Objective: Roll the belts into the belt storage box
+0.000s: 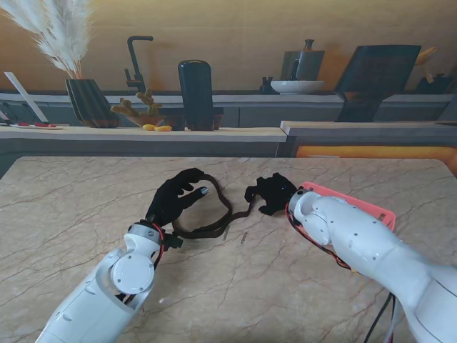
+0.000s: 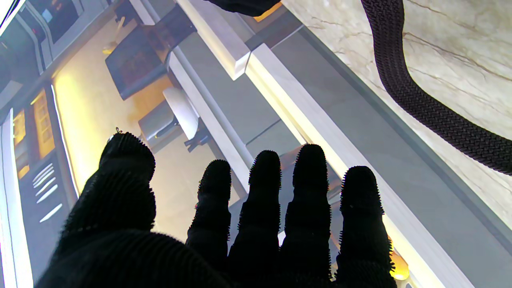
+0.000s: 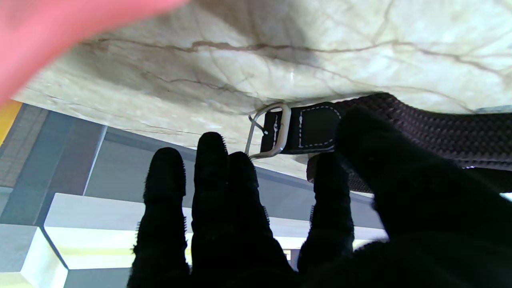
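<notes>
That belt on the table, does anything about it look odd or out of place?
The belt lies in a loose open loop on the marble table, not rolled. Its buckle end sits by the right hand; the pink box is mostly hidden behind that arm. Nothing looks damaged.

Stand view: even, warm, moderately bright illumination; sharp focus across the marble table [image 1: 86,214]; soft, short shadows beside both arms. Left wrist view: strong backlight from the glowing counter edge [image 2: 280,92] and a washed-out, overexposed zone on one side; the left hand [image 2: 224,224] renders as a near-black silhouette with little surface detail. Right wrist view: the pink box [image 3: 60,32] is heavily blurred at close range; a broad soft shadow lies on the table, and the buckle [image 3: 268,130] is sharp.
</notes>
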Available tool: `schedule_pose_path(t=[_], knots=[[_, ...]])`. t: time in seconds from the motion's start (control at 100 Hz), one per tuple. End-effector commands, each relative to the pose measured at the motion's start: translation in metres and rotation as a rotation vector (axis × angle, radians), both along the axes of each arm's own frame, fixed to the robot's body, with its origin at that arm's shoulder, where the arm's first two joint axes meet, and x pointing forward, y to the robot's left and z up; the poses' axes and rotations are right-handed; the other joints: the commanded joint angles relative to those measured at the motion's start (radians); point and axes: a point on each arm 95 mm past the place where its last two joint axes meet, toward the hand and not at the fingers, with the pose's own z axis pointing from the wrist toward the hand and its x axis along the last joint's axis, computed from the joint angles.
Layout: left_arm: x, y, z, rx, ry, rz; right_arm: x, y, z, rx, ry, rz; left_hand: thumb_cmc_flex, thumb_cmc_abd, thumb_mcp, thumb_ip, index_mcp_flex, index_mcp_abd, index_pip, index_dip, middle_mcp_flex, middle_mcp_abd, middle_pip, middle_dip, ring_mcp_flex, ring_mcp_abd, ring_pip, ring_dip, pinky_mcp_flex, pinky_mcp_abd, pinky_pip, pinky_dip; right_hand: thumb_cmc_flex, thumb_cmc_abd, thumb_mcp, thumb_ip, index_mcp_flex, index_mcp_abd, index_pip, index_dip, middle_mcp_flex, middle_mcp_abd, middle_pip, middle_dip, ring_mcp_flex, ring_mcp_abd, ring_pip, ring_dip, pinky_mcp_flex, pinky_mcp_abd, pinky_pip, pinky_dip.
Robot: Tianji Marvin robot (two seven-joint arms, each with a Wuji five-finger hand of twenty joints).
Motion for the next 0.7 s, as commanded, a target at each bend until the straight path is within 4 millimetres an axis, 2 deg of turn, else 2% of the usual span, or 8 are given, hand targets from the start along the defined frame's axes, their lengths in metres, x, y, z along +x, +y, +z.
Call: schedule_pose_path(t=[0.0,0.3,0.35,0.36,0.41,0.47,0.57,0.69], knots=[[-0.001,-0.002,-0.001,-0.004,0.004,-0.004,0.002,0.013,0.004,0.014,-0.003,0.022,0.014,0.039,-0.022,0.041,0.027,-0.020,-0.024,0.013,0.004,-0.004,0.022,0.013,0.008,0.007,0.015,0.015,0.005,0.009,0.004,0.015,0.003,0.026,0.010,-0.021,-0.014,-0.028,0.028,-0.011,-0.011,-0.011,0.020,-0.006,-0.017,-0.012,0.021,-0.002,-0.008,-0.014,0.009,-0.010],[-0.001,-0.002,-0.001,-0.006,0.006,-0.003,0.011,0.016,-0.004,-0.011,-0.001,0.026,0.015,0.040,-0.023,0.041,0.027,-0.020,-0.024,0.014,0.008,-0.004,0.024,0.015,0.011,0.008,0.019,0.018,0.005,0.009,0.005,0.015,0.017,0.075,-0.024,-0.020,0.023,-0.013,0.061,-0.015,0.047,-0.031,0.058,-0.003,0.024,-0.014,0.062,0.003,0.020,-0.013,0.043,-0.019],[-0.001,-0.002,-0.001,-0.007,0.006,-0.004,0.013,0.015,-0.006,-0.020,0.001,0.026,0.016,0.039,-0.023,0.041,0.027,-0.019,-0.024,0.014,0.009,-0.002,0.025,0.015,0.011,0.008,0.019,0.018,0.005,0.009,0.004,0.014,0.027,0.069,-0.032,-0.051,0.041,-0.009,0.088,-0.076,0.076,-0.043,0.071,-0.010,0.041,-0.016,0.077,-0.007,0.031,-0.010,0.066,-0.052],[-0.001,-0.002,-0.001,-0.007,0.006,-0.004,0.013,0.015,-0.006,-0.021,0.001,0.026,0.016,0.039,-0.023,0.041,0.028,-0.018,-0.024,0.014,0.010,-0.001,0.025,0.015,0.011,0.009,0.020,0.018,0.005,0.009,0.005,0.014,0.033,0.065,-0.034,-0.071,0.046,-0.010,0.112,-0.112,0.087,-0.047,0.073,-0.008,0.047,-0.017,0.081,-0.008,0.035,-0.009,0.071,-0.057],[-0.001,-0.002,-0.001,-0.007,0.006,-0.004,0.014,0.015,-0.009,-0.029,0.005,0.025,0.015,0.040,-0.023,0.041,0.029,-0.020,-0.024,0.015,0.010,-0.002,0.025,0.016,0.012,0.009,0.021,0.019,0.005,0.010,0.005,0.015,0.057,0.048,-0.060,-0.122,0.096,-0.022,0.182,-0.183,0.141,-0.063,0.075,-0.006,0.074,-0.021,0.091,-0.008,0.054,-0.009,0.086,-0.067],[-0.001,-0.002,-0.001,-0.008,0.006,-0.004,0.014,0.014,-0.012,-0.033,0.013,0.025,0.016,0.040,-0.023,0.041,0.031,-0.017,-0.023,0.015,0.011,0.000,0.026,0.016,0.014,0.009,0.022,0.019,0.005,0.009,0.005,0.014,0.076,0.050,-0.091,-0.142,0.180,-0.067,0.263,-0.234,0.238,-0.104,0.082,-0.003,0.110,-0.031,0.105,-0.006,0.079,-0.012,0.102,-0.075],[-0.001,-0.002,-0.001,-0.009,0.006,-0.003,0.012,0.014,-0.015,-0.028,0.025,0.039,0.016,0.040,-0.023,0.041,0.030,-0.018,-0.024,0.015,0.012,-0.001,0.027,0.017,0.013,0.008,0.023,0.020,0.006,0.009,0.006,0.015,0.091,0.089,-0.116,-0.158,0.389,-0.073,0.293,-0.285,0.464,-0.181,0.061,-0.022,0.195,-0.055,0.129,-0.003,0.126,-0.017,0.120,-0.081],[-0.002,-0.002,-0.001,-0.010,0.004,-0.003,0.005,0.013,-0.014,-0.039,0.037,0.079,0.015,0.040,-0.024,0.041,0.029,-0.019,-0.024,0.015,0.012,-0.002,0.028,0.017,0.014,0.009,0.024,0.020,0.005,0.009,0.007,0.014,0.100,0.053,-0.082,-0.165,0.463,-0.050,0.289,-0.305,0.572,-0.205,0.016,-0.054,0.266,-0.065,0.134,0.001,0.151,-0.005,0.124,-0.083]])
